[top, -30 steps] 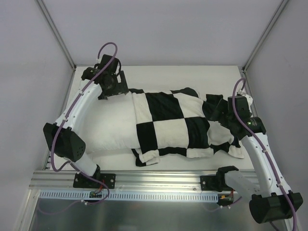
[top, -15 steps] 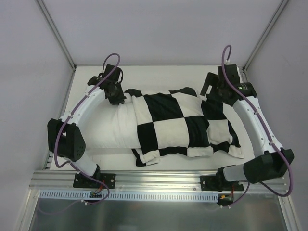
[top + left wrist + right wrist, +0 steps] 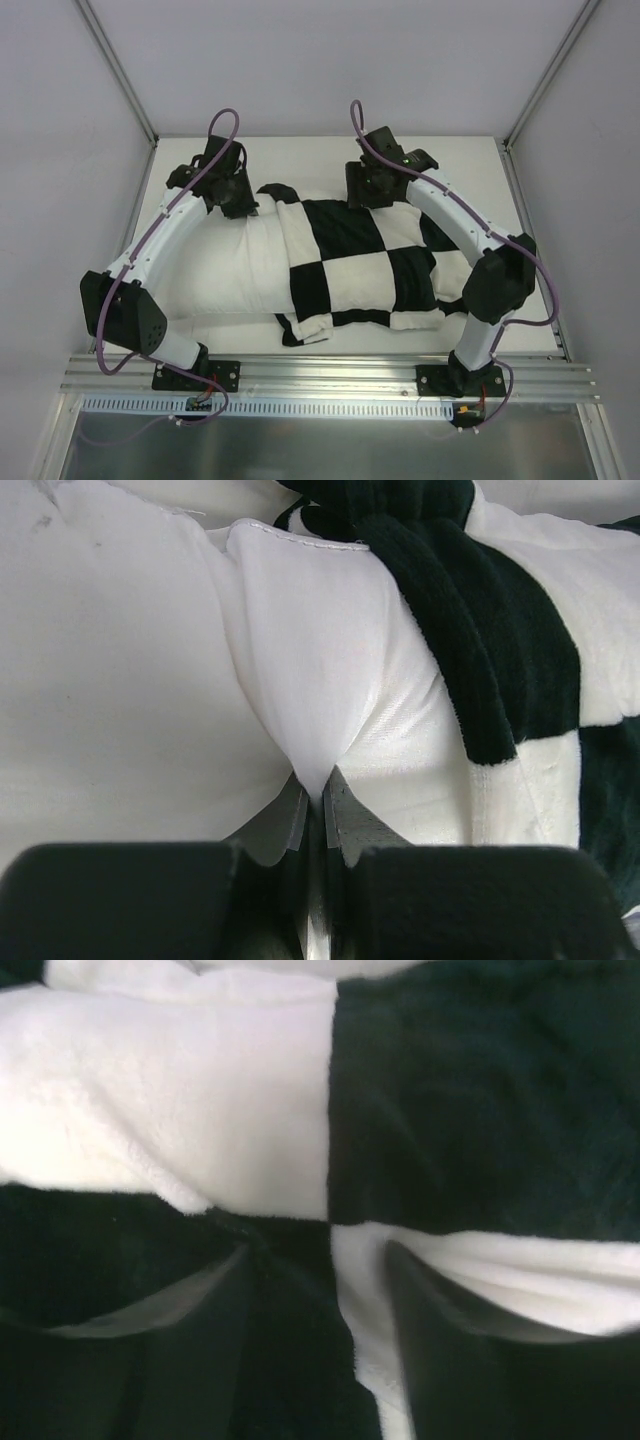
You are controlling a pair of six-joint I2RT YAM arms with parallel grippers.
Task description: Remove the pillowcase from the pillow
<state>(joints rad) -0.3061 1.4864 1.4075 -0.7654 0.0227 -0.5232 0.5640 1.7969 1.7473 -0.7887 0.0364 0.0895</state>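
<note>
At far edge, arms outstretched: left gripper (image 3: pixel 312 785) pinching pillow (image 3: pixel 300 660); right gripper (image 3: pixel 318 1260) splayed above pillowcase (image 3: pixel 480 1090).

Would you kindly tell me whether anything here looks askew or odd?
Nothing looks damaged. The pillowcase sits askew, covering only the right part of the pillow, its near open edge rumpled. The left tool pinches the pillow's white fabric into a peak.

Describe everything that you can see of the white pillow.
The pillow is plain white, plump, smooth and slightly shiny. It lies flat on the table. Its left part is bare; the checkered pillowcase covers the rest. The left tool is shut on a fold of it near its far edge.
</note>
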